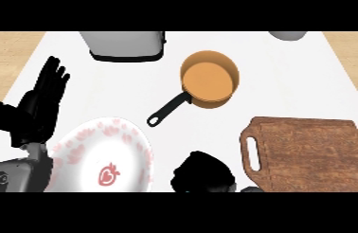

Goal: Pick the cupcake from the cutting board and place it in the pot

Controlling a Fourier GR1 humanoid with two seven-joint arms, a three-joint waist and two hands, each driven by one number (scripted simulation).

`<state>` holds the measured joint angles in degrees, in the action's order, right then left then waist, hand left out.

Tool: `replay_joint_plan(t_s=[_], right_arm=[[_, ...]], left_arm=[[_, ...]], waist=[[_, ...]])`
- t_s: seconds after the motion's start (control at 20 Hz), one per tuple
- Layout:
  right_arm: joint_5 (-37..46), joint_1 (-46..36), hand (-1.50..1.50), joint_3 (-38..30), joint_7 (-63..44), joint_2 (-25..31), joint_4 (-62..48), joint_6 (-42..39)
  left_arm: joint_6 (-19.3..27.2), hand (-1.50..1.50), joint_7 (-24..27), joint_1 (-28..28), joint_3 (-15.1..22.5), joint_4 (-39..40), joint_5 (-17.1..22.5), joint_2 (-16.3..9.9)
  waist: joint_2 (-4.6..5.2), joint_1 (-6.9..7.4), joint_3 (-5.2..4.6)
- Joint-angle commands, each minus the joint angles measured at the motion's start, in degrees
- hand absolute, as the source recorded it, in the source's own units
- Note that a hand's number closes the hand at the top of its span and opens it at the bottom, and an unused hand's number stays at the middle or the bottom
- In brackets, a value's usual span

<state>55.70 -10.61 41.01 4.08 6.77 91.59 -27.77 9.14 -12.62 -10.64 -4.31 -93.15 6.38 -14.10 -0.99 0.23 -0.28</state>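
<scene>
Right hand (201, 173) at the lower edge, between plate (105, 156) and board (304, 154): finger state cannot be told, cupcake not visible. Left hand (43, 102) rests at left, fingers straight, slightly spread. Pot (208, 79) lies above centre, apart from the board.

Orange pot (208, 78) (black handle), brown cutting board (308, 154) near right

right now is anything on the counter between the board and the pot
Nothing visible: bare counter lies between the board and the pot. The plate sits off to the left. No cupcake shows on the board; the right hand is curled, possibly round it.
</scene>
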Motion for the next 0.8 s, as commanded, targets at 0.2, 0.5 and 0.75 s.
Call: replay_joint_plan(t_s=[0.2, 0.5, 0.75], right_arm=[[-2.0, 10.0, 1.50, 14.2, -20.8, -6.6, 22.4, 5.8], [-2.0, 5.8, 1.50, 10.0, -24.6, -6.7, 29.3, 17.8], [-3.3, 1.1, 1.50, 3.1, -29.7, -6.6, 33.5, 21.6]], left_arm=[[1.2, 0.00, 0.0, 1.1, 0.6, -0.7, -1.3, 1.1], [1.0, 0.00, -1.6, -1.0, -1.6, 0.2, 0.1, -0.2], [-1.0, 0.00, -1.4, -0.7, -2.1, -1.1, 1.5, -1.3]], waist=[[0.56, -1.12, 0.26], [0.39, -2.05, 0.28], [0.64, -0.87, 0.25]])
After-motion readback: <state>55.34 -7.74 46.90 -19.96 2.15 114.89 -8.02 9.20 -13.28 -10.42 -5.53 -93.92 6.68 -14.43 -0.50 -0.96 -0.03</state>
